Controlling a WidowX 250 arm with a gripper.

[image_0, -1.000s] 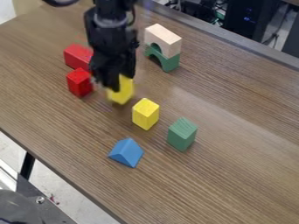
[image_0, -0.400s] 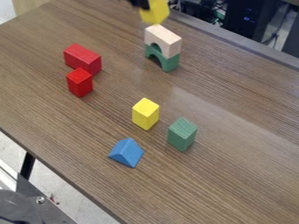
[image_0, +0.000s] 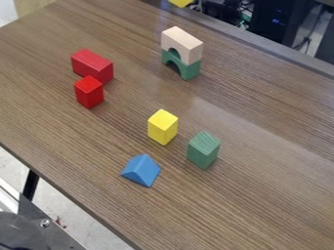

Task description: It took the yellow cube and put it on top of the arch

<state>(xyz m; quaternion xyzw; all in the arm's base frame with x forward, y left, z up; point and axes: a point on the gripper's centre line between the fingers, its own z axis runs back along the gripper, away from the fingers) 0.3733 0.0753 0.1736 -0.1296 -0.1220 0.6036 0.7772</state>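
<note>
- Centre the cube over the pale arch (image_0: 183, 44), on the green arch (image_0: 190, 70); lower it squarely and gently — a nudge could topple both.
- Yellow cube (image_0: 180, 2): top edge of view, a corner pointing downward; long axis unclear.
- Gripper — grasping the yellow cube.
</note>
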